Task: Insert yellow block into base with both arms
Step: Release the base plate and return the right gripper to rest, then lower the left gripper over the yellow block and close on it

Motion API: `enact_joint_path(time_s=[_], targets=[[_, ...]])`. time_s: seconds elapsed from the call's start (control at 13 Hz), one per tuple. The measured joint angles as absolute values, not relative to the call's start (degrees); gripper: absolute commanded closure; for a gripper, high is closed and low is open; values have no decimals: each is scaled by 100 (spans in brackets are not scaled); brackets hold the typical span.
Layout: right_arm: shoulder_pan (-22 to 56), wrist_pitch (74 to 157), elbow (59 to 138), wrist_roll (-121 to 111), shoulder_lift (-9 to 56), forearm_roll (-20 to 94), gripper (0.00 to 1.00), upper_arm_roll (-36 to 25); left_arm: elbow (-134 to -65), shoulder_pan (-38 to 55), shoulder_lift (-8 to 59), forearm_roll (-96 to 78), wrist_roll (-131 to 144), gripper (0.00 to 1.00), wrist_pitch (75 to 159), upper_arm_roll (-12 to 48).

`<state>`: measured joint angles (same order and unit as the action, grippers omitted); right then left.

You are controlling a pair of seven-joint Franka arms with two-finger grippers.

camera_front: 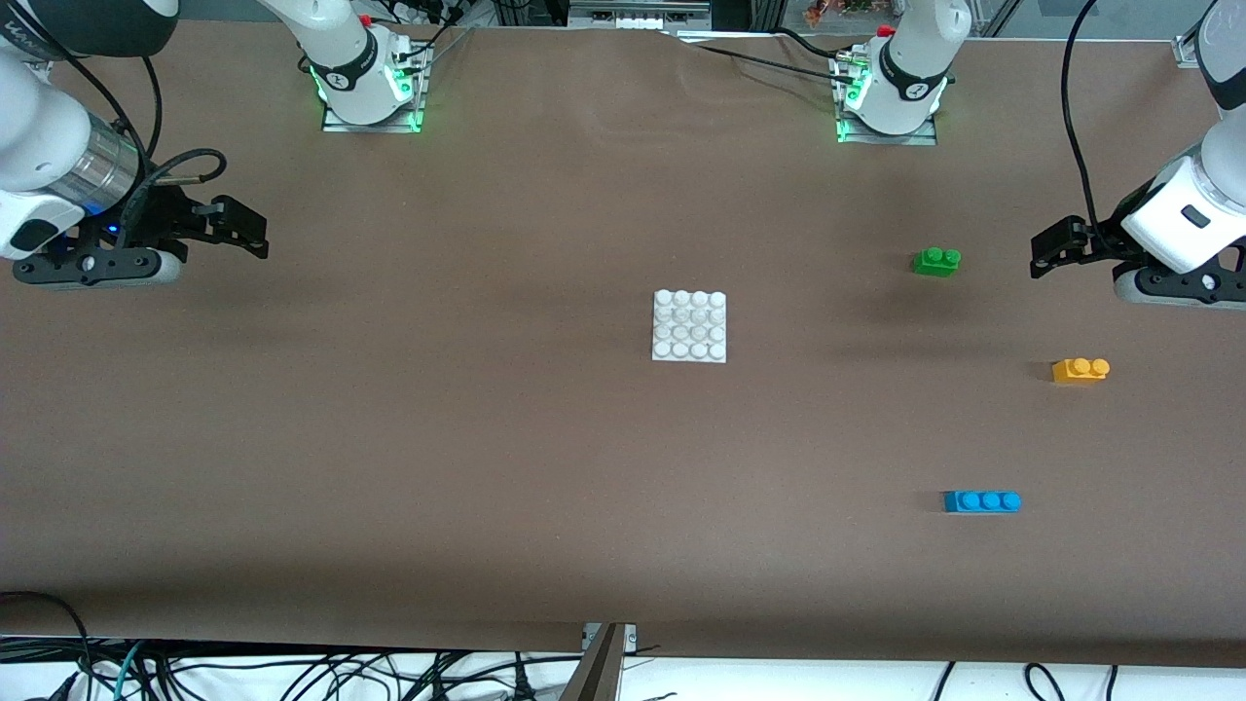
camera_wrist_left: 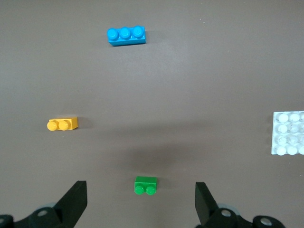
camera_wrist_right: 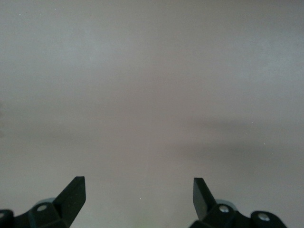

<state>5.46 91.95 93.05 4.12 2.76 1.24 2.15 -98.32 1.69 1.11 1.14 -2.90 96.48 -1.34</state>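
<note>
The yellow block [camera_front: 1081, 370] lies on the brown table toward the left arm's end; it also shows in the left wrist view [camera_wrist_left: 62, 124]. The white studded base [camera_front: 690, 326] sits mid-table, and its edge shows in the left wrist view [camera_wrist_left: 289, 133]. My left gripper [camera_front: 1049, 245] is open and empty, raised over the table at the left arm's end, beside the green brick. In its wrist view the left gripper [camera_wrist_left: 141, 197] frames that green brick. My right gripper [camera_front: 243, 229] is open and empty, raised over bare table at the right arm's end, and its own view [camera_wrist_right: 139, 192] shows only table.
A green two-stud brick [camera_front: 936, 261] lies farther from the front camera than the yellow block. A blue three-stud brick [camera_front: 981, 501] lies nearer to the camera. Both show in the left wrist view, green [camera_wrist_left: 145, 185] and blue [camera_wrist_left: 126, 35]. Cables hang below the table's front edge.
</note>
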Motion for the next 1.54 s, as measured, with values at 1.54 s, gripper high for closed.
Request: enact_joint_path(time_s=[1.54], targets=[[431,8783,8901,251,212,62,0,145,-10172,-1396,1094,255,-1199,0,10905,-256]])
